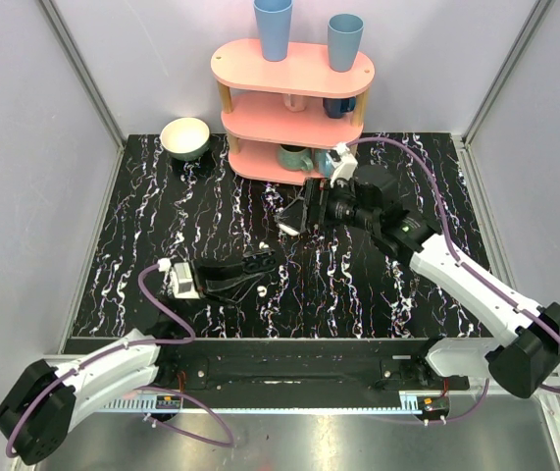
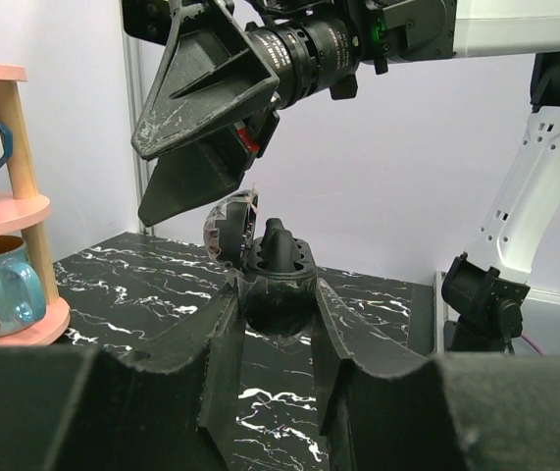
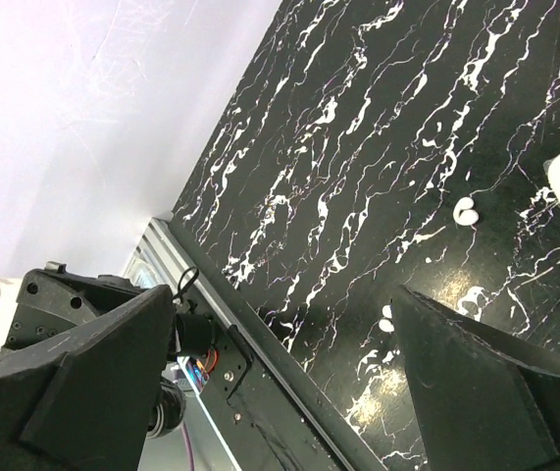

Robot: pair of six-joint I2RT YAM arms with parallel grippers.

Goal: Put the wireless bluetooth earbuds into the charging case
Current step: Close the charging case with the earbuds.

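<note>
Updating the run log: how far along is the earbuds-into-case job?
Done: left hand is shut on a small dark thing with its lid up, apparently the charging case. In hand: right hand hangs open over the table, empty. Left: both buds. One white earbud lies loose on it, a second white blob near it looks like the other; none shows in the case.

top: high, down on black white-veined marble tabletop; left wrist: low, level; right wrist: angled down; all share it.
</note>
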